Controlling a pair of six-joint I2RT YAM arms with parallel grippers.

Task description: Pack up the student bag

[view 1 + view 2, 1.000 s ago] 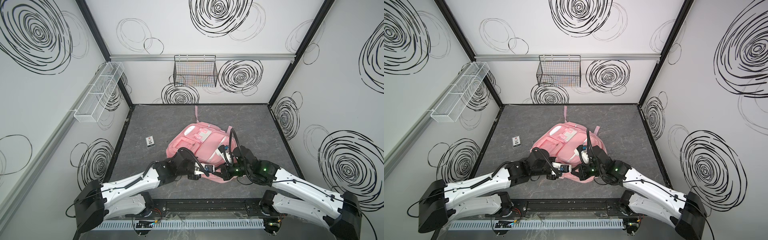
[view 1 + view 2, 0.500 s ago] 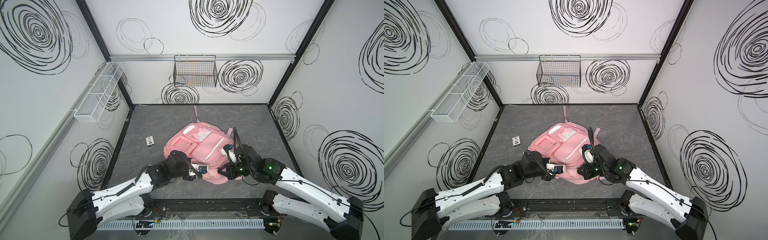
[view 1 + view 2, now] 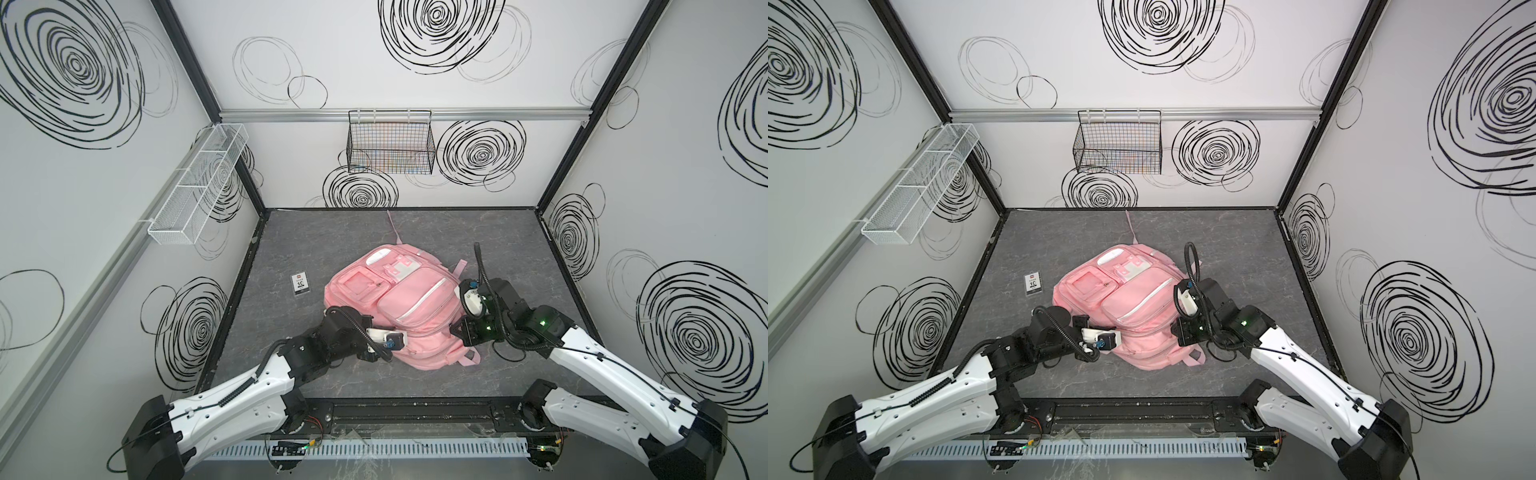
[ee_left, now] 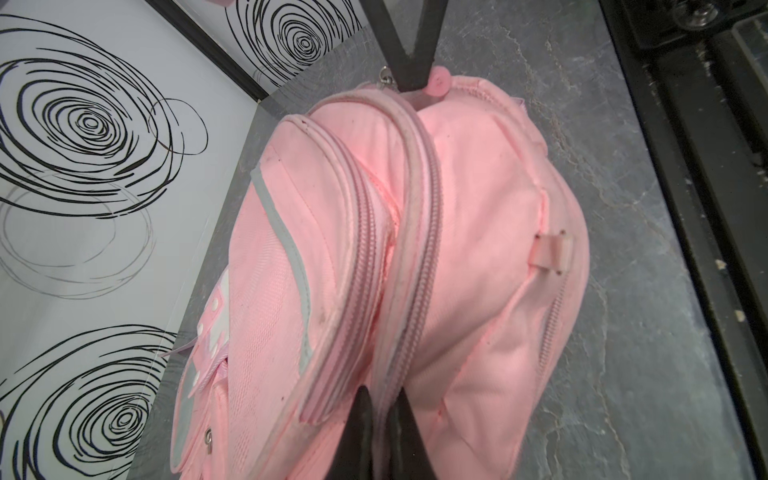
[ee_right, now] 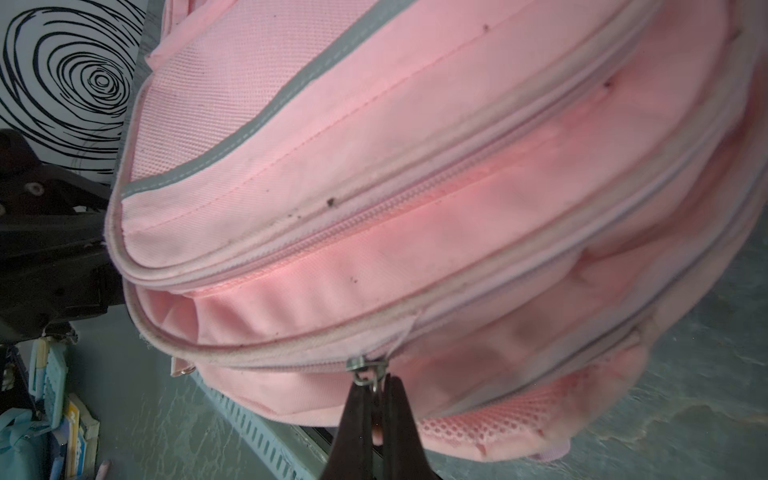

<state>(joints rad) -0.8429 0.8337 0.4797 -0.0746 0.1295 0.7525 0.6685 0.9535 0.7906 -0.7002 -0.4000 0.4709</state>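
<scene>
Pink student bag point(image 3: 399, 307) lies mid-frame in a top view. Right gripper point(image 5: 377, 384) clamps its zipper pull point(image 5: 368, 370); left gripper point(image 4: 382, 392), jaws narrow, straddles the seam point(image 4: 415, 232), hold unclear. A skewed tug may slip the pull

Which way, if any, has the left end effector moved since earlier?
Yes: left end effector, at the pink fabric backpack's edge, shifted left toward the small white card.

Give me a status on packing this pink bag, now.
Done: little shows. The student bag lies front-up, no compartment visibly open. In hand: the right end effector pinches a zipper pull; the left end effector sits at the bag's opposite end, grip unclear. Remaining: opening and loading, probably; a small card lies loose beside it.
</scene>
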